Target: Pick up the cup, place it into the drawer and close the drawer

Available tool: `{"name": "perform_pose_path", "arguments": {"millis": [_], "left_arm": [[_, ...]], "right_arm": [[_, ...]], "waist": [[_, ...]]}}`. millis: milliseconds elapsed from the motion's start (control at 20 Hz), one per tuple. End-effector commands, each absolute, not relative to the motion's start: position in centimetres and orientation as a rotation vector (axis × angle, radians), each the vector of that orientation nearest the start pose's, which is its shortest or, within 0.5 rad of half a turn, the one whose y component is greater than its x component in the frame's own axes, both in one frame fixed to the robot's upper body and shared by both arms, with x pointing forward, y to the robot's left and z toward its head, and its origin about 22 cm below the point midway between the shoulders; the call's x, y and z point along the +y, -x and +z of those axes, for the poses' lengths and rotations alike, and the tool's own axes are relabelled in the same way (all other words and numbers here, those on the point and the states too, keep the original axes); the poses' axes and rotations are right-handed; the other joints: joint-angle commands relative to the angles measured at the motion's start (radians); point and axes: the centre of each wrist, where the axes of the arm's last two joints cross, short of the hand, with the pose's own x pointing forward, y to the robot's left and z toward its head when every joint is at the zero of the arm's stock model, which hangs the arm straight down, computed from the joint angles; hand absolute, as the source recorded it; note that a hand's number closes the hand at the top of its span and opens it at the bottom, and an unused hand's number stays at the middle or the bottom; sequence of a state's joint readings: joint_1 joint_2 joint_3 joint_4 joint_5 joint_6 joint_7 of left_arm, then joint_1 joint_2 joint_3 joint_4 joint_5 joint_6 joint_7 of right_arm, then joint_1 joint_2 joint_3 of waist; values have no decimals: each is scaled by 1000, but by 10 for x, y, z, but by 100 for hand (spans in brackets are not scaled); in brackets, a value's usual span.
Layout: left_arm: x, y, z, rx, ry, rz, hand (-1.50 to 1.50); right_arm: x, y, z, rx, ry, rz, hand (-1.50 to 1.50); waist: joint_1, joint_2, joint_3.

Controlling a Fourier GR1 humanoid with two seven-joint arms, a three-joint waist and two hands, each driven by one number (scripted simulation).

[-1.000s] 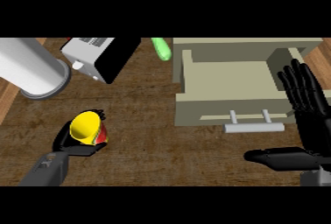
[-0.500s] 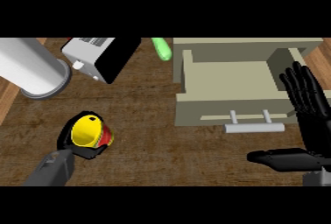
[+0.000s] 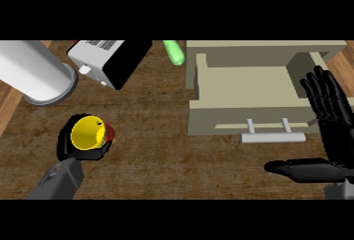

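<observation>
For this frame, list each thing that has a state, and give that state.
Cup: held by the left hand, opening facing up toward the camera.
Drawer: pulled open, nothing inside.
Left hand: fingers curled round the cup.
Right hand: open, fingers straight, at the drawer's right side.

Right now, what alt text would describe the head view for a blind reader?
The robot's left hand curls round a yellow cup on the wooden counter. To the right, a beige drawer stands open, with the right hand open beside it.
</observation>
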State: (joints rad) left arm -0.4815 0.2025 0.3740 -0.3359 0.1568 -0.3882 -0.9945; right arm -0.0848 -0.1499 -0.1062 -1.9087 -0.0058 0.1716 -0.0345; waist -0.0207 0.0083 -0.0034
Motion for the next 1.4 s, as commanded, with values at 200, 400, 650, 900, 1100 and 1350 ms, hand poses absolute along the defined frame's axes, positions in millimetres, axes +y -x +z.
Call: {"name": "perform_pose_path", "arguments": {"millis": [200,400,650,900,1100,1350], "left_arm": [[312,-324,-88,-2114,305,299,150],[271,-339,-74,-2083,394,201,150],[227,-382,1,-2171,377,78,150],[182,-381,48,-2176,372,12,150],[160,-395,100,-2177,393,-61,150],[126,-412,136,-2167,332,-127,150]], "right_arm": [[-288,-227,129,-1996,64,281,-150],[-279,-234,116,-2000,71,232,-150],[-282,-231,117,-1989,95,217,-150],[-292,-226,110,-1992,100,224,-150],[-302,-220,115,-1991,81,232,-150],[-304,-231,102,-2014,68,204,-150]], "waist": [[2,-9,2],[22,-12,4],[30,-18,5],[32,-17,5],[20,-14,4],[11,-7,4]]}}
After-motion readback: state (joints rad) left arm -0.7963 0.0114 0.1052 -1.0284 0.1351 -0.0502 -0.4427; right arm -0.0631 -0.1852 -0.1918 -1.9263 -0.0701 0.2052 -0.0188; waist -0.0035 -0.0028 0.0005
